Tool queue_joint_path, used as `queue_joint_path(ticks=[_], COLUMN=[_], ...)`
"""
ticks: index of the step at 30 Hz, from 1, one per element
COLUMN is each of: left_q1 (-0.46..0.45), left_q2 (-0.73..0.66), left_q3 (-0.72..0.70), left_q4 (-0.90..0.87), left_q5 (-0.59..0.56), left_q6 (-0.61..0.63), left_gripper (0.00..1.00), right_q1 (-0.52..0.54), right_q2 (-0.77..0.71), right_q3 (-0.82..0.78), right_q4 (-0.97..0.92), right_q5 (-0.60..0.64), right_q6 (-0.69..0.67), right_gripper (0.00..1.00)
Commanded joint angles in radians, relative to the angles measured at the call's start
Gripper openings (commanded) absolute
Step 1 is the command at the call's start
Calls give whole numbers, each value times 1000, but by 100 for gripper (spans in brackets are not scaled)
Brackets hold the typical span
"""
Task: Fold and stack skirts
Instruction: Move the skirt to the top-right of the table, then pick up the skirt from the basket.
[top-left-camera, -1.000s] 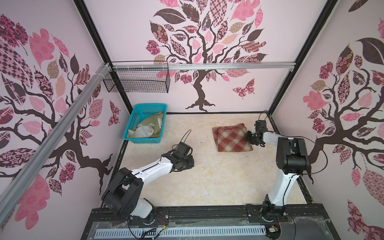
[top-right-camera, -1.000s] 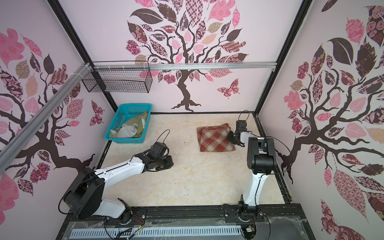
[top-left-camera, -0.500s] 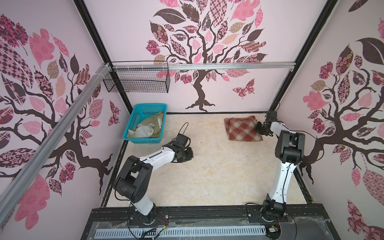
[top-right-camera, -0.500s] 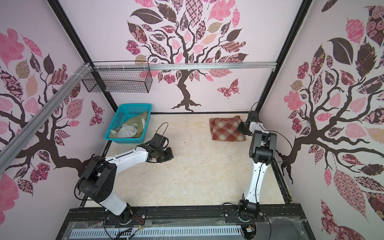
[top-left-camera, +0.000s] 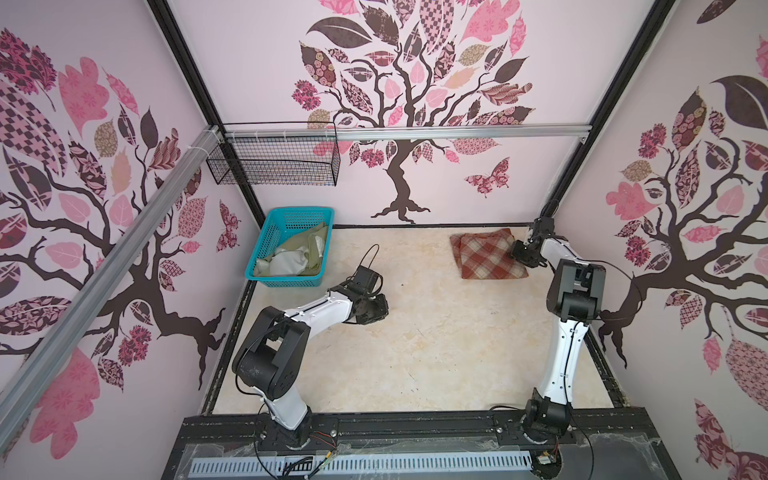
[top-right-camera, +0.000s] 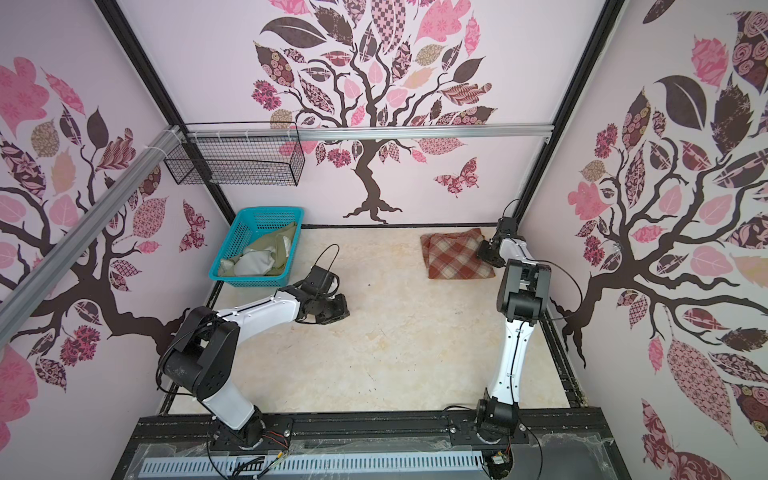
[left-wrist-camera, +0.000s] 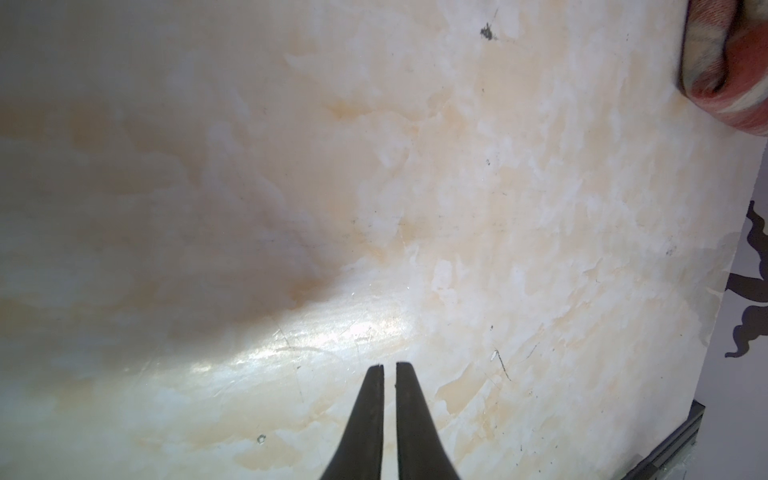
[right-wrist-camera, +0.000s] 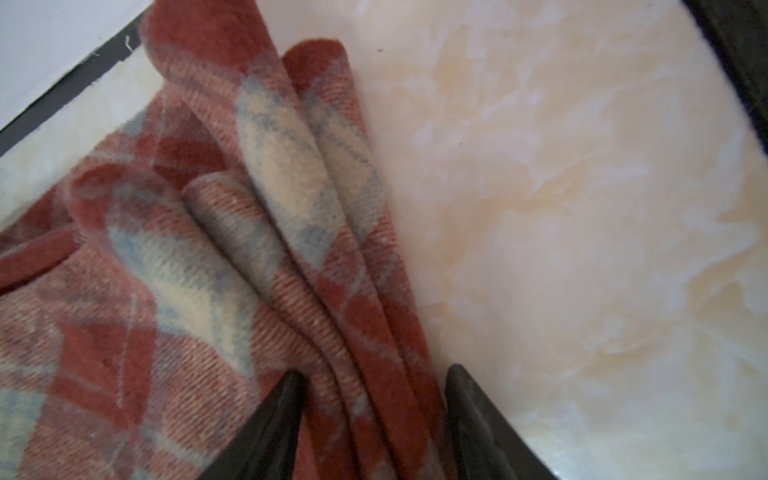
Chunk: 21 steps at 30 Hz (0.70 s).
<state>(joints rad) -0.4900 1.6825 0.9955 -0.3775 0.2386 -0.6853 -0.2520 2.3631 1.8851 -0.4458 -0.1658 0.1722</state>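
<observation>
Plaid skirt (top-left-camera: 488, 255) lies folded; right gripper (right-wrist-camera: 374, 372), fingers spread, straddles its edge, seemingly loose. Next: left gripper (left-wrist-camera: 390, 366), fingers pressed together, fetches green skirt (top-left-camera: 301, 241).

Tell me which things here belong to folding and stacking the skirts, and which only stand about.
Belong to the job:
plaid skirt, folded on the table
olive-green skirt, crumpled in the turquoise basket

Only standing about:
turquoise basket itself
black wire basket, hung up high
</observation>
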Motion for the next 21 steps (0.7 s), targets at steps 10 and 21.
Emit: queue_joint_path(ticks=[10, 21], left_q1=[437, 815], left_q2=[-224, -171], left_q3=[132, 311], left_q4=[-76, -218], left_q5=[66, 84], left_q6=[-29, 54], left_gripper=[33, 51], right_q1=[216, 304], right_q2=[-561, -757], right_q3=[-397, -678], right_q4=[126, 276], right_q5=[88, -156], right_q6=[19, 197], right_gripper=[68, 69])
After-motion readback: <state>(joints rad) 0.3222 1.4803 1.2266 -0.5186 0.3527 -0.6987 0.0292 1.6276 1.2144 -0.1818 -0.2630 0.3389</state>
